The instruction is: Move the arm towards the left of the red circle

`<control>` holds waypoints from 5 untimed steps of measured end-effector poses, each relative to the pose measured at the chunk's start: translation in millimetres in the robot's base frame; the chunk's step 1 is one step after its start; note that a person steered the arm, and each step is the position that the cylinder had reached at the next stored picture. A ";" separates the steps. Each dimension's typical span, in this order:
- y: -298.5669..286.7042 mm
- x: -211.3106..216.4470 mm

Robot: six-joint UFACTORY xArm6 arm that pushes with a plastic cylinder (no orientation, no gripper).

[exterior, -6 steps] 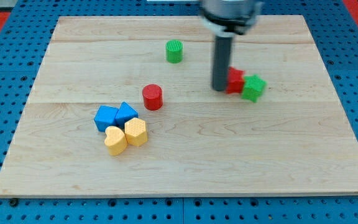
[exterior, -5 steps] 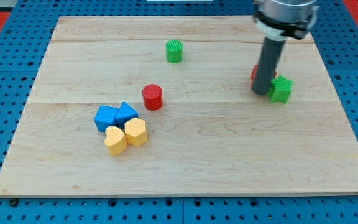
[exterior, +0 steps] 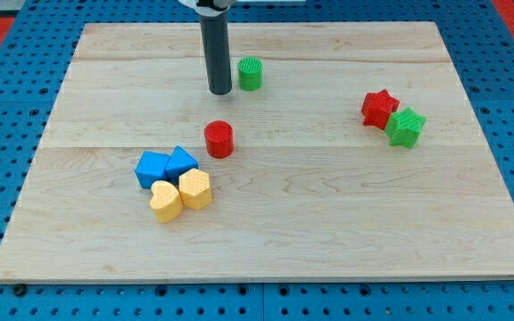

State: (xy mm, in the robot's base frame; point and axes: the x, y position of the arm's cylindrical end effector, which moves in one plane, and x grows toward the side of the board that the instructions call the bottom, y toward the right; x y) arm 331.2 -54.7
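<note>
The red circle sits on the wooden board a little left of its middle. My tip is above it in the view, straight toward the view's top, with a gap between them. The tip stands just left of the green circle, not touching it. The rod runs up out of the view's top.
A red star and a green star touch at the view's right. Two blue blocks, a yellow heart and a yellow block cluster below-left of the red circle. The board lies on blue pegboard.
My tip has swept from beside the red and green stars at the right across to the left, now next to the green circle. The two stars were pushed right.
</note>
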 end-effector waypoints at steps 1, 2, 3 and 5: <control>-18.0 1.7; -76.4 36.8; -93.1 70.0; 65.7 42.6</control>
